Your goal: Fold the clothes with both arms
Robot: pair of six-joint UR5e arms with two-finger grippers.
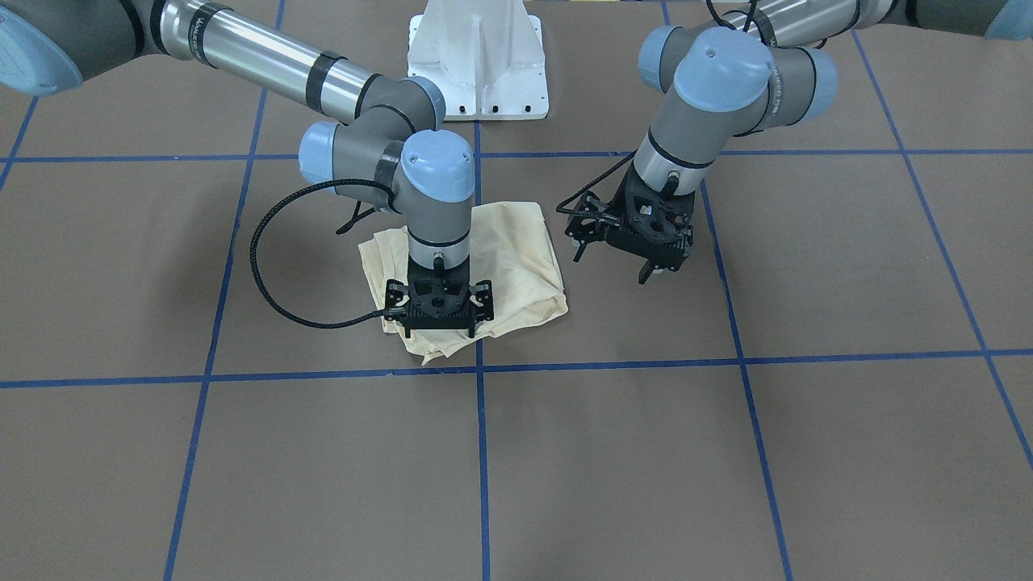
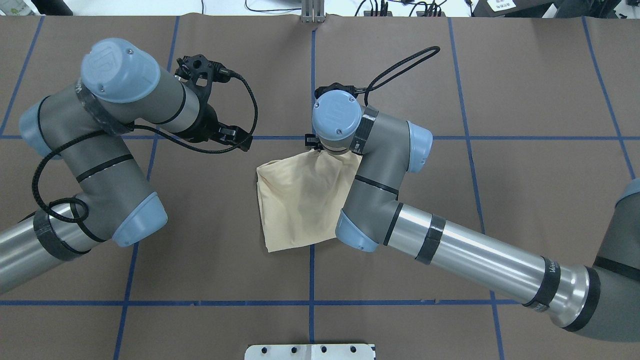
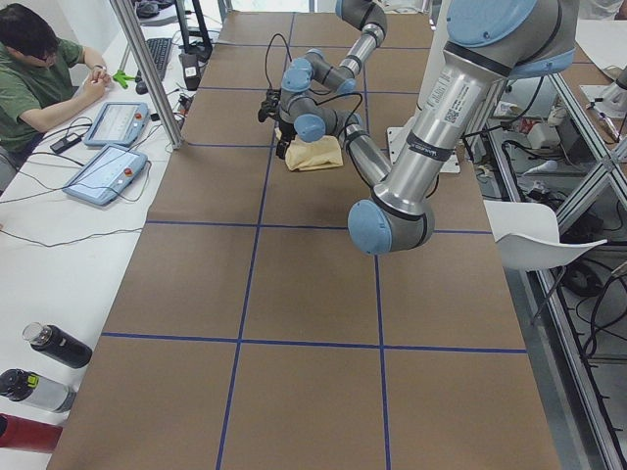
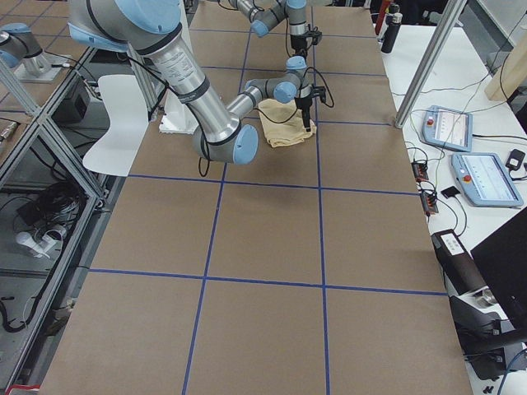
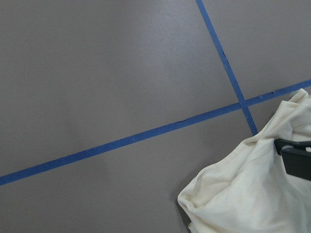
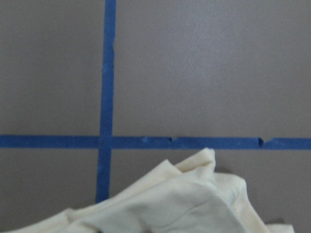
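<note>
The right gripper (image 1: 438,323) was open at an edge of the T-shirt (image 1: 516,250); the left gripper (image 1: 611,266) hung spread, empty. I judged 1 slow, low carry across best.

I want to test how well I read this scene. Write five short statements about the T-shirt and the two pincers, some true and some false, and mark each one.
1. The T-shirt lies spread flat with both sleeves out. False: it is folded into a small bundle.
2. The right pincer is at the T-shirt's edge farthest from the robot's base. True.
3. The left pincer rests on the T-shirt. False: it is beside the T-shirt, apart from it, over the bare table.
4. A blue tape line runs under the T-shirt. True.
5. The navy print faces up. False: only plain cream fabric shows.
</note>
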